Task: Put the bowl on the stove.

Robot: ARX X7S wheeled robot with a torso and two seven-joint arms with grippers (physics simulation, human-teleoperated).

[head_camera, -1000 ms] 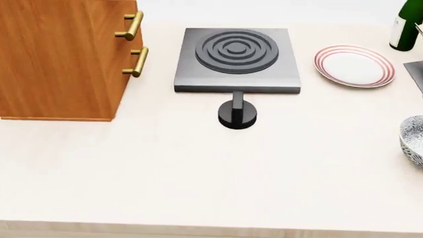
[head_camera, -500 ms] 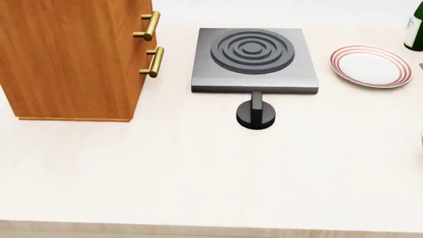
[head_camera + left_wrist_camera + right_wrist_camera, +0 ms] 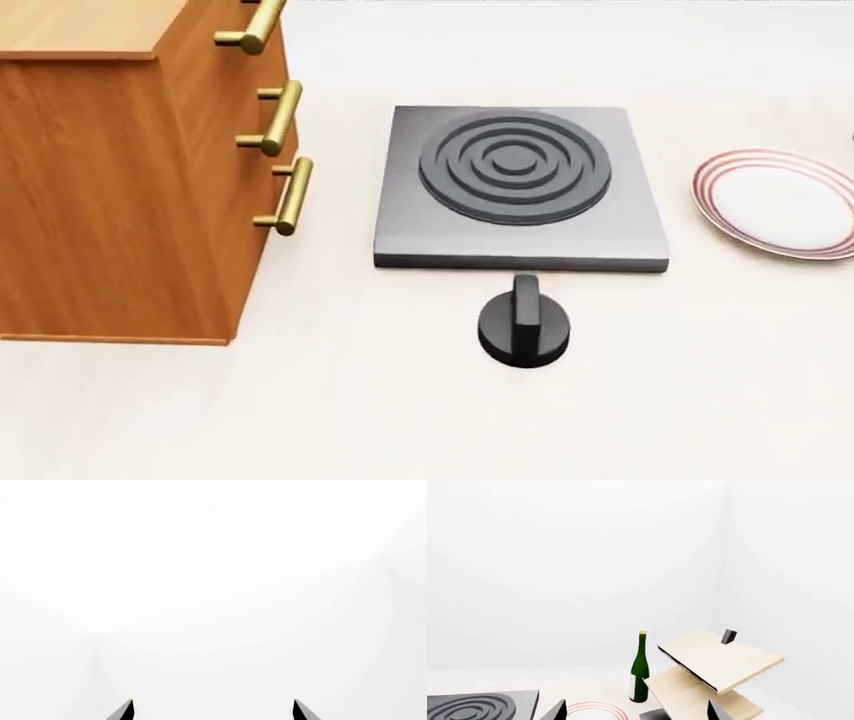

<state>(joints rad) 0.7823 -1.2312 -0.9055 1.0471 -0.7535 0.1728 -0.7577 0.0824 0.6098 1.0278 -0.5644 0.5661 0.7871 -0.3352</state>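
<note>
The left gripper (image 3: 213, 711) shows only two dark fingertips (image 3: 123, 711) set well apart against blank white; it is spread wide and holds nothing. The right gripper (image 3: 637, 711) likewise shows two dark tips (image 3: 556, 712) standing wide apart with nothing between them. Neither gripper appears in the head view.

Past the right gripper, in its wrist view, stand a corner of the stove (image 3: 480, 706), the red rings of a plate (image 3: 595, 711), an upright green bottle (image 3: 640, 669) and a pale wooden rack (image 3: 714, 672) of tilted boards, with a small dark block on its upper board.

In the head view the stove (image 3: 521, 190) lies flat on the pale counter (image 3: 334, 410), its burner rings bare. A round black knob (image 3: 525, 325) sits just in front of it. The plate (image 3: 781, 203) lies to the stove's right, apart from it. A wooden cabinet (image 3: 120, 190) with brass handles (image 3: 287, 196) stands at the left.

The bowl is in none of the views, so I cannot tell where it is.
</note>
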